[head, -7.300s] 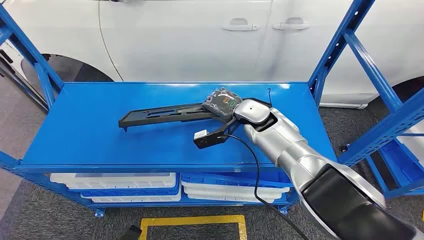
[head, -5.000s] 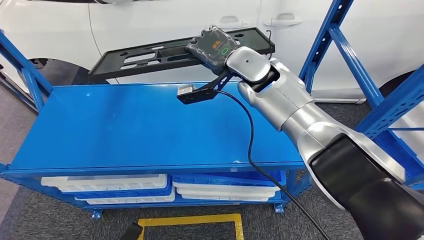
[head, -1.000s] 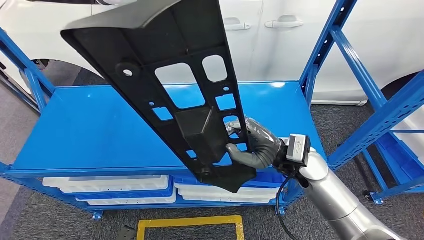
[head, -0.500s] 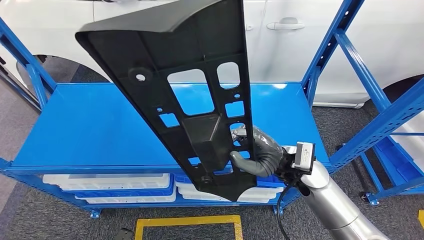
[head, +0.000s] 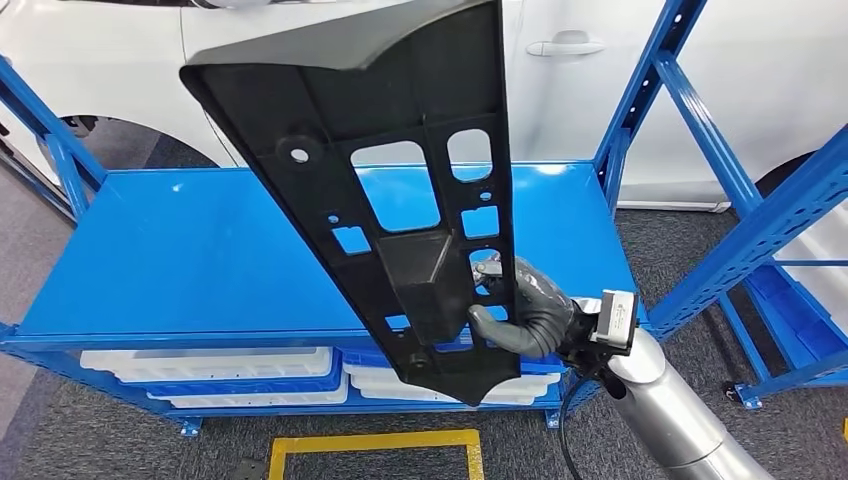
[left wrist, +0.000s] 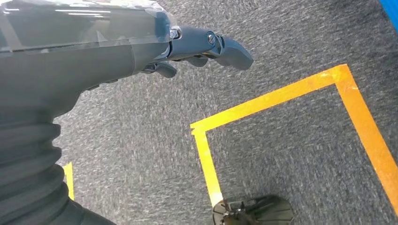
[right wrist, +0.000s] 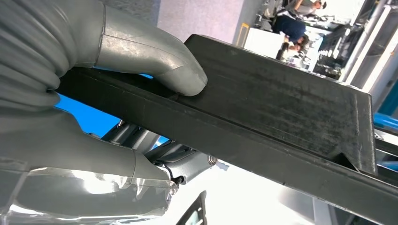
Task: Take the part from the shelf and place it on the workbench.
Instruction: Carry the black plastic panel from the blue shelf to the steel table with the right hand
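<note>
Part (head: 400, 190): long, flat black plastic panel, ribbed, w/ several rectangular cut-outs, a few small round holes and a raised block approx. mid-length. It is held clear of the blue shelf (head: 180, 260), upright and slightly tilted, wide end up, narrow end down in front of the shelf's front edge. The lower section is gripped by the right hand (head: 525, 310); in the right wrist view the thumb is pressed on the part's edge (right wrist: 281, 122).

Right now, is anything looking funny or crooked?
The part stands nearly on end, tilted, gripped by the right hand near its lower end, so most of it sticks up above the shelf. Nothing looks broken or spilled.
</note>
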`<state>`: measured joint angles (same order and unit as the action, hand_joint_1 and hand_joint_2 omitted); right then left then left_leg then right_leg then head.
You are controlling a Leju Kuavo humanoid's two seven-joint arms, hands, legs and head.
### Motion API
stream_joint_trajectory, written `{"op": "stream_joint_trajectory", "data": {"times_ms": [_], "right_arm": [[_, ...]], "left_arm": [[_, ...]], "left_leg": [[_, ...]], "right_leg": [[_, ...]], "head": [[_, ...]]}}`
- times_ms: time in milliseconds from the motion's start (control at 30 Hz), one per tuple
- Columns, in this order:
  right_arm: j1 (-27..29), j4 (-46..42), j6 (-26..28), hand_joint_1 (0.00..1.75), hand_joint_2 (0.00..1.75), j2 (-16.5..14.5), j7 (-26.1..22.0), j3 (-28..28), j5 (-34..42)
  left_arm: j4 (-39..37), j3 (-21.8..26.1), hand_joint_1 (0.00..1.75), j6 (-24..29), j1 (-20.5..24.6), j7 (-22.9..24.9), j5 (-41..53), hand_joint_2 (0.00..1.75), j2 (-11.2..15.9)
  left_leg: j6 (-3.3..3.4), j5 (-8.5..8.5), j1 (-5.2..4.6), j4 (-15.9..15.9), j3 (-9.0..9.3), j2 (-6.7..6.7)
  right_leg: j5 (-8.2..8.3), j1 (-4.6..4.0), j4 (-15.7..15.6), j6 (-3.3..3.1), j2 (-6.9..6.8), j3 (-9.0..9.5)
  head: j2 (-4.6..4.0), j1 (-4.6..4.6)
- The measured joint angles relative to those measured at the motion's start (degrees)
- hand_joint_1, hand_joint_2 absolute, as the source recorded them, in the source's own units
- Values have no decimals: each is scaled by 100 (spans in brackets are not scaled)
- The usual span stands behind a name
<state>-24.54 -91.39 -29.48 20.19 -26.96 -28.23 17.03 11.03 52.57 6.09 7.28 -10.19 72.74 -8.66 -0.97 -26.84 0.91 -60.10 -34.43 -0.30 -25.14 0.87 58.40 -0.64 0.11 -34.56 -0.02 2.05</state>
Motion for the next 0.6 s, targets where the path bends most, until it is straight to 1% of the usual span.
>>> {"op": "stream_joint_trajectory", "data": {"times_ms": [33,100,133,167,200,233,267,300,333,367,400,433,467,500,533,567,600], "right_arm": [[37,-24,4,169,175,0,-24,3,-22],[117,-56,3,169,175,-2,-63,4,-60],[153,-60,-4,169,175,-3,-72,4,-71],[180,-60,-12,169,175,-4,-76,4,-74],[198,-61,-19,169,175,-6,-78,5,-75],[206,-63,-23,169,175,-8,-80,7,-74],[208,-68,-22,169,175,-10,-82,9,-74],[208,-76,-19,169,175,-12,-82,13,-73],[210,-86,-15,169,175,-13,-81,19,-73],[217,-96,-8,169,175,-15,-77,25,-73],[230,-107,5,169,175,-18,-71,32,-76],[249,-122,25,169,175,-21,-63,39,-84],[272,-137,45,169,175,-23,-57,51,-96],[294,-153,65,169,175,-25,-54,65,-111],[315,-165,78,169,175,-27,-54,78,-128],[339,-171,80,169,175,-28,-56,90,-143],[360,-172,75,169,175,-31,-60,95,-155]], "left_arm": [[1,4,0,-4,0,6,-3,175,1],[0,15,0,-9,-6,9,-12,175,1],[-1,24,0,-10,-13,9,-18,175,1],[-1,34,0,-10,-21,9,-27,175,1],[-1,46,0,-10,-26,9,-35,175,3],[0,56,0,-10,-27,9,-39,175,5],[1,63,0,-10,-24,8,-42,175,8],[1,69,0,-11,-17,8,-41,175,11],[1,73,0,-14,-10,7,-39,175,13],[0,76,0,-20,-7,6,-33,175,14],[0,78,0,-27,-7,5,-24,175,14],[0,79,0,-36,-9,5,-13,175,10],[0,80,0,-44,-8,6,-3,175,8],[0,81,0,-49,0,7,4,175,6],[1,82,0,-51,11,10,8,175,3],[1,82,0,-51,23,16,9,175,2],[1,83,0,-47,31,23,8,175,0]], "left_leg": [[-23,-173,8,-252,-105,2],[-58,-579,12,-1021,-418,5],[-67,-701,12,-1346,-545,5],[-68,-716,12,-1482,-584,5],[-58,-622,11,-1382,-506,5],[-38,-448,11,-1062,-319,5],[-9,-278,9,-634,-88,4],[19,-154,-2,-250,111,4],[47,-84,-13,9,237,2],[73,-67,-29,124,282,-1],[98,-52,-44,141,277,-4],[132,-16,-36,156,266,-5],[168,25,-26,183,256,-1],[206,69,-11,213,241,5],[239,112,4,241,220,13],[260,143,2,247,188,18],[274,169,-2,244,149,19]], "right_leg": [[17,7,-17,-33,-8,-3],[30,-8,-18,-68,-17,-25],[36,-17,-12,-75,-19,-38],[40,-26,-4,-80,-20,-50],[43,-32,8,-81,-17,-60],[45,-36,20,-78,-14,-65],[48,-39,31,-70,-12,-68],[54,-51,44,-52,-10,-75],[68,-58,51,-24,-9,-88],[86,-62,51,12,-9,-101],[110,-63,43,53,-9,-112],[131,-61,31,92,-6,-120],[112,-56,43,125,-4,-134],[25,-52,125,153,-2,-171],[-138,-45,323,177,-1,-250],[-365,-31,645,200,-2,-370],[-590,-21,1032,221,-3,-511]], "head": [[0,0],[1,0],[1,0],[2,0],[1,0],[1,0],[0,0],[-1,0],[-1,0],[0,0],[0,0],[0,0],[0,0],[0,0],[-1,0],[0,0],[1,0]]}}
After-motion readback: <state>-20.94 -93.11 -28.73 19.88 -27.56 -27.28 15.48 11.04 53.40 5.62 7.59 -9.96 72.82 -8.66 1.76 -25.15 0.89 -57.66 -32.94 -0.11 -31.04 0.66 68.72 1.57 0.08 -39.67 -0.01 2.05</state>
